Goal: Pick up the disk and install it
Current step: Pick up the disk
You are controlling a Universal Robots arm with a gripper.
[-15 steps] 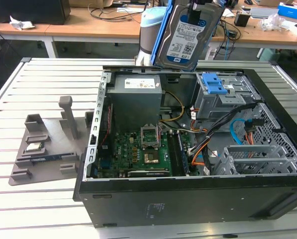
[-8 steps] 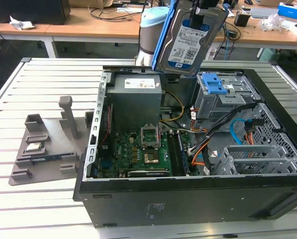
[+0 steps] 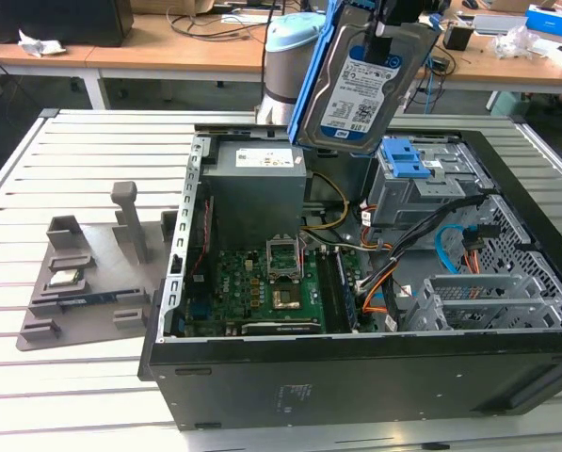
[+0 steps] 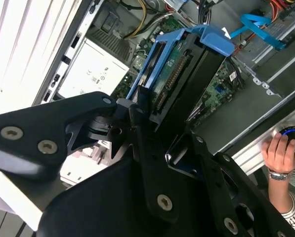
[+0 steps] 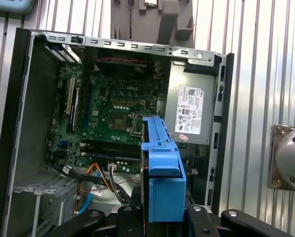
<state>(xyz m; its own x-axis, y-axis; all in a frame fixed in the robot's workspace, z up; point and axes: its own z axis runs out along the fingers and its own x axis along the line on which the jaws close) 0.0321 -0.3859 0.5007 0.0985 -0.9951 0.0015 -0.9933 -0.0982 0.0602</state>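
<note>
The gripper (image 3: 386,26) is clamped on the upper end of the disk (image 3: 361,85), which hangs tilted beneath it over the open computer case (image 3: 356,377) — gripped so near one end, it may twist or slip — clear of the cables (image 3: 429,231) below.

One disk (image 3: 361,89), one open computer case (image 3: 356,377), one grey fixture tray (image 3: 50,315).

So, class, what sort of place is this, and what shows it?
Probably a robotics or computer-repair lab: an open computer case on a slatted metal table, the disk held above it, and cable-strewn desks behind.
</note>
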